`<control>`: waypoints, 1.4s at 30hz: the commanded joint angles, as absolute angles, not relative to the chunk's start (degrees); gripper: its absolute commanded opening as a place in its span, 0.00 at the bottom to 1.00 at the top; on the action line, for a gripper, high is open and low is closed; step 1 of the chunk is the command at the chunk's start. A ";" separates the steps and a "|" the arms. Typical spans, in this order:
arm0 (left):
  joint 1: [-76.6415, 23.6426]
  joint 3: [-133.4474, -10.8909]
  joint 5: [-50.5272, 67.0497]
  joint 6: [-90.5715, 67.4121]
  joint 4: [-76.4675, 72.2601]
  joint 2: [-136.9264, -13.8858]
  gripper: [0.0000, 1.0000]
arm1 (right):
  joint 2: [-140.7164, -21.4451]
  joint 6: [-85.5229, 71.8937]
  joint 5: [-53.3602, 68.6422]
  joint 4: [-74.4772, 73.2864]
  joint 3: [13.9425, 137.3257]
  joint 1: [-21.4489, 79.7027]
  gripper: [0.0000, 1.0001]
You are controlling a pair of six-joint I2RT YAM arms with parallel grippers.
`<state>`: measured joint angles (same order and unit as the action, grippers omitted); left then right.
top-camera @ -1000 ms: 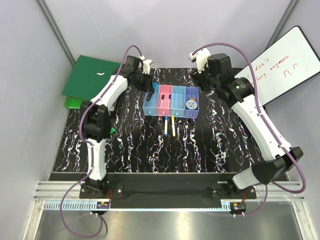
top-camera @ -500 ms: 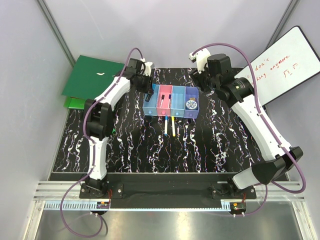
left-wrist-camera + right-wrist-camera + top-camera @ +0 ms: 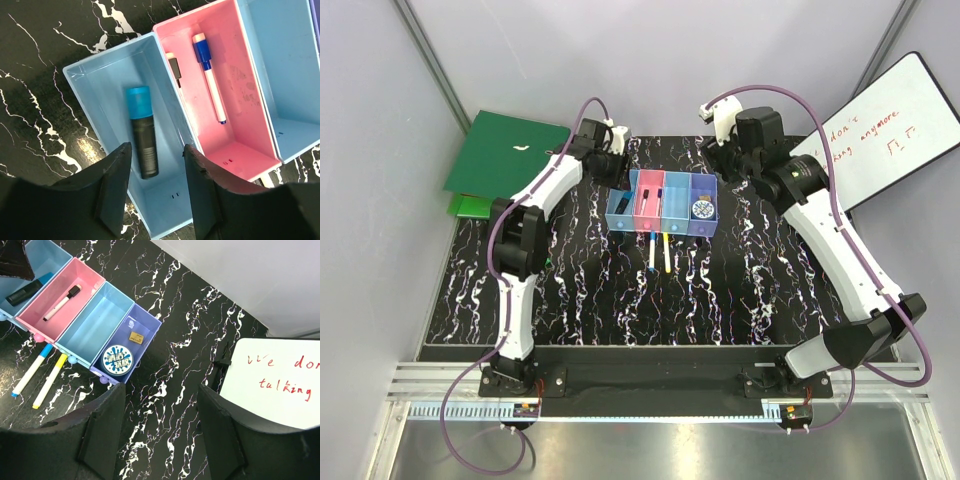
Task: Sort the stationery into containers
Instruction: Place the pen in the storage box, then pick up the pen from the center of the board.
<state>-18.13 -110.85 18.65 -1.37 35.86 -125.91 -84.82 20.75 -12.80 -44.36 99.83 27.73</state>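
Observation:
The four joined containers (image 3: 675,220) stand mid-table. In the left wrist view the leftmost light blue bin (image 3: 102,85) holds a black marker with a blue cap (image 3: 141,132). The pink bin (image 3: 235,95) holds a white pen with a blue cap (image 3: 209,77) and another with a black cap. The violet bin (image 3: 146,322) holds the round blue-white disc (image 3: 116,359) and a small tan piece (image 3: 135,337). A blue-tipped pen (image 3: 652,250) and a yellow-tipped pen (image 3: 667,252) lie in front of the bins. My left gripper (image 3: 157,149) hangs open and empty over the leftmost bin. My right gripper (image 3: 160,390) is open and empty, right of the bins.
A green ring binder (image 3: 505,150) lies at the back left. A whiteboard with red writing (image 3: 885,130) leans at the back right, close to my right gripper. A small green thing (image 3: 547,262) shows beside the left arm's elbow.
The left arm's elbow has shifted slightly and its wrist has turned a little above the leftmost bin. The right arm and the other stationery have not moved, but the left gripper has let go of the black marker in the leftmost bin.

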 commanded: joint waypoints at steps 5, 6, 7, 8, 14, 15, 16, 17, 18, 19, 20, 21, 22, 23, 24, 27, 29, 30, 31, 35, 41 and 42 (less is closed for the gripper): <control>-18.28 -110.74 22.93 2.62 33.83 -115.61 0.50 | -82.71 20.39 -13.54 -41.84 101.51 27.25 0.66; -18.28 -110.13 23.46 7.07 34.36 -113.75 0.50 | -82.62 20.48 -13.54 -41.84 101.60 27.25 0.66; -18.28 -108.04 23.81 9.90 35.06 -109.73 0.52 | -82.44 20.57 -13.54 -41.84 101.51 27.25 0.66; -18.37 -106.63 23.73 12.89 37.33 -107.69 0.56 | -82.27 20.65 -13.45 -41.84 101.60 27.25 0.66; -18.02 -83.01 13.04 35.84 43.68 -90.02 0.66 | -81.91 20.74 -12.31 -41.84 102.21 27.25 0.67; -17.93 -79.05 11.62 39.43 43.68 -87.82 0.67 | -81.91 20.66 -12.04 -41.84 102.39 27.25 0.67; -17.41 -71.97 10.38 40.85 43.59 -83.97 0.67 | -81.91 20.65 -11.95 -41.84 102.65 27.25 0.67; -17.05 -68.85 8.89 42.00 43.51 -82.28 0.67 | -81.91 20.39 -11.69 -41.84 103.09 27.25 0.68; -16.62 -63.68 8.27 42.97 43.33 -80.87 0.67 | -81.83 20.39 -11.52 -41.84 103.18 27.25 0.67; -15.65 -61.55 7.91 43.15 43.24 -79.03 0.67 | -81.74 20.39 -11.51 -41.75 103.36 27.16 0.68; -15.30 -59.61 7.39 43.85 43.24 -78.14 0.67 | -81.48 20.30 -11.34 -41.84 103.45 27.25 0.68; -14.94 -56.81 7.03 43.86 43.07 -77.53 0.67 | -81.39 20.30 -11.34 -41.84 103.45 27.25 0.68; -14.07 -55.73 7.29 44.12 43.07 -76.65 0.67 | -81.13 20.30 -11.08 -41.92 103.45 27.25 0.68; -13.54 -54.77 7.73 44.64 42.89 -76.29 0.67 | -80.69 20.30 -11.16 -41.84 103.19 27.16 0.68; -12.23 -52.93 7.82 44.74 41.59 -76.03 0.67 | -80.42 20.30 -11.08 -41.84 103.10 27.25 0.68; -9.24 -51.07 7.03 44.91 38.86 -77.25 0.66 | -79.63 20.30 -11.07 -41.84 102.48 27.25 0.68; -7.65 -51.41 7.56 45.26 38.76 -78.66 0.66 | -79.19 20.30 -11.16 -41.84 102.31 27.25 0.68; -6.08 -51.59 8.34 45.52 38.59 -79.97 0.66 | -79.02 20.22 -11.16 -41.84 102.22 27.25 0.68; -5.28 -51.68 8.61 45.79 38.32 -80.59 0.65 | -78.84 20.30 -11.16 -41.84 102.13 27.25 0.68; -1.42 -53.17 10.28 46.58 37.53 -84.97 0.65 | -78.05 20.30 -11.16 -41.92 101.52 27.25 0.68; 1.48 -54.40 10.28 47.55 34.20 -90.95 0.64 | -77.34 20.39 -11.34 -42.10 100.11 27.16 0.68; 1.67 -54.58 10.11 47.64 34.02 -91.58 0.64 | -77.34 20.30 -11.34 -42.19 100.19 27.16 0.68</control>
